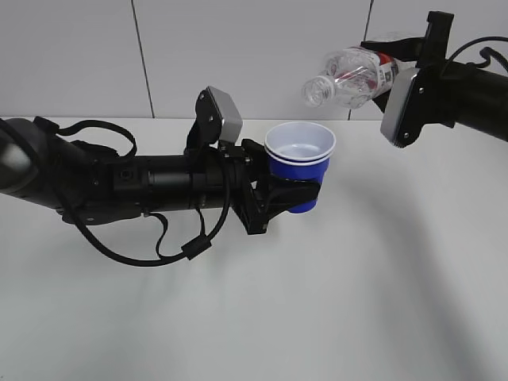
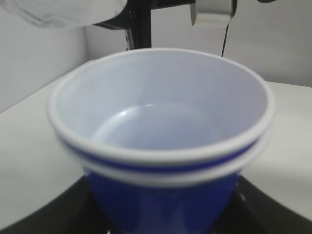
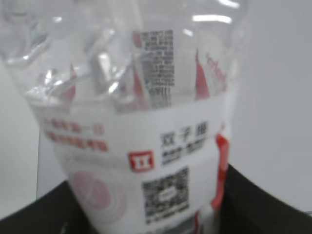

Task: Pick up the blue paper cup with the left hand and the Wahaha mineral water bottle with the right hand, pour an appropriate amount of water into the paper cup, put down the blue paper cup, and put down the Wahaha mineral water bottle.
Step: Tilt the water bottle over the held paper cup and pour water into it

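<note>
Both pickups looked done. Left hand (image 1: 290, 194) was pinched around the lower body of the blue paper cup (image 1: 299, 163), holding it upright and off the table (image 1: 381, 278), roughly mid-scene. Right hand (image 1: 405, 79) was clamped on the Wahaha mineral water bottle (image 1: 353, 77) around its labelled part, up at the far right; the jaws showed as black edges either side of the label in the right wrist view. Bottle (image 3: 141, 122) was tipped almost flat, open neck pointing left and slightly down, mouth above and just right of the cup rim, not touching it.

No stream visible between mouth and cup. The left wrist view showed the cup's (image 2: 161, 122) white inside with a faint curved line low down; could be a shallow layer of water, could be just the base edge, couldn't tell. Water level in the bottle was also unclear through the blur.

Judgement: at the pour stage, either about to pour or just finishing. Left to do: complete the pour if needed, right the bottle, set the cup down, set the bottle down.
</note>
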Controlling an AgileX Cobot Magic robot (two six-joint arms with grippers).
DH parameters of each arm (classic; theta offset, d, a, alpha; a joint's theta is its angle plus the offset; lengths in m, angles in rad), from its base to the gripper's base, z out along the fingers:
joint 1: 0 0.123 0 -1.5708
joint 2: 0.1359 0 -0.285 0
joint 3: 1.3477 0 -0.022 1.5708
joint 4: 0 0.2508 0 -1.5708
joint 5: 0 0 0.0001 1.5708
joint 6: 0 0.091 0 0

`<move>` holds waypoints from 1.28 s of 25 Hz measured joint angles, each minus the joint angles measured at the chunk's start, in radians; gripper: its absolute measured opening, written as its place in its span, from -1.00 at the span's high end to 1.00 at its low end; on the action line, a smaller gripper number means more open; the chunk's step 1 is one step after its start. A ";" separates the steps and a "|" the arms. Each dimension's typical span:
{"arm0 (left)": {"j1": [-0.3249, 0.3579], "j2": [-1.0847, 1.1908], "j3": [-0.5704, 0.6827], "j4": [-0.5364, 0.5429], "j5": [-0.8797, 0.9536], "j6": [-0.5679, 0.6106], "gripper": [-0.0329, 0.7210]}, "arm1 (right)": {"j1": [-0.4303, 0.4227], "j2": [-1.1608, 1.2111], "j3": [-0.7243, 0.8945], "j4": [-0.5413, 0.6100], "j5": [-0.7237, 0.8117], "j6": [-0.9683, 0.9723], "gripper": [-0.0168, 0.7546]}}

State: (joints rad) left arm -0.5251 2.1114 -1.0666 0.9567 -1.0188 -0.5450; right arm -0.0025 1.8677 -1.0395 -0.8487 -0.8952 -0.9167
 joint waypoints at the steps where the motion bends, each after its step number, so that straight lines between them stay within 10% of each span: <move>1: 0.000 0.000 0.000 0.000 0.007 -0.006 -0.21 | 0.000 0.000 0.000 0.000 0.000 -0.003 -0.04; 32: 0.000 0.000 0.000 0.021 -0.001 -0.016 -0.21 | 0.000 0.000 -0.012 0.002 -0.006 -0.085 -0.03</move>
State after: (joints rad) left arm -0.5251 2.1114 -1.0666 0.9780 -1.0196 -0.5612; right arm -0.0025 1.8677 -1.0519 -0.8464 -0.9014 -1.0017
